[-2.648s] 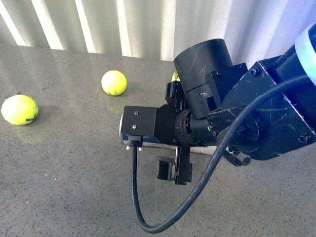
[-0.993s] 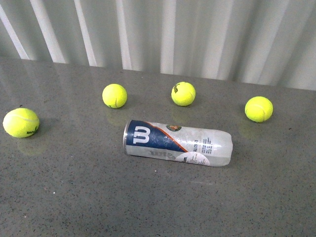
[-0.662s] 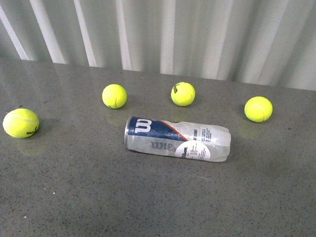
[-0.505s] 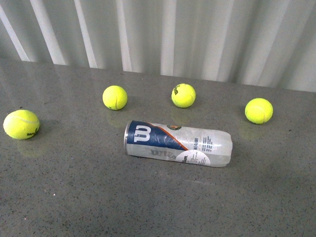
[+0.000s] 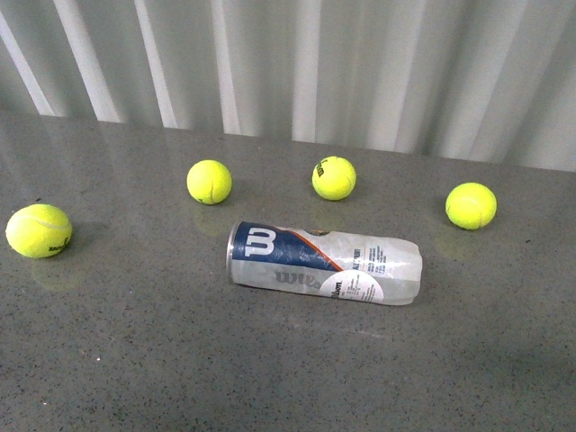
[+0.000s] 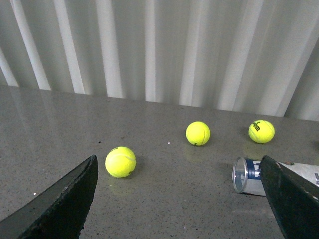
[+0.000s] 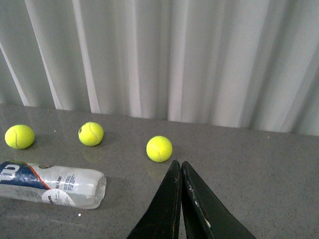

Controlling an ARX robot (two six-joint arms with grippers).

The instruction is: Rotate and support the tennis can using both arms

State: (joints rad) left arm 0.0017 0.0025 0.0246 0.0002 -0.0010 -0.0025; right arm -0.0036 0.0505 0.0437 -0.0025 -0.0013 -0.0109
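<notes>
Item 1. Left gripper [image 6: 178, 162]: jaws spread wide, nothing between them. It was held clear above the table [image 5: 135, 378] and pointed toward the silver-rimmed end of the can.

Item 2. Right gripper [image 7: 178, 167]: jaws pressed together to a point, nothing held. It sat well apart from the can's clear end.

Item 3. Tennis can [image 5: 324, 264]: lay on its side near mid-table, touched by neither arm. The rim faced the robot's left and the navy label with the white "W" faced up. It looked empty, though the clear wall made that hard to confirm.

Item 4. Tennis balls, four, loose: one far left [image 5: 39, 230] and three in a row beyond the can [image 5: 209, 181], [image 5: 334, 177], [image 5: 471, 205]. None touched it.

Item 5. Ribbed white wall [image 5: 360, 63] stood behind the table.

Status: handling over, with both arms drawn back. Neither arm appeared in the front view.

Next move, as judged: keep both arms back, clear of the can.
</notes>
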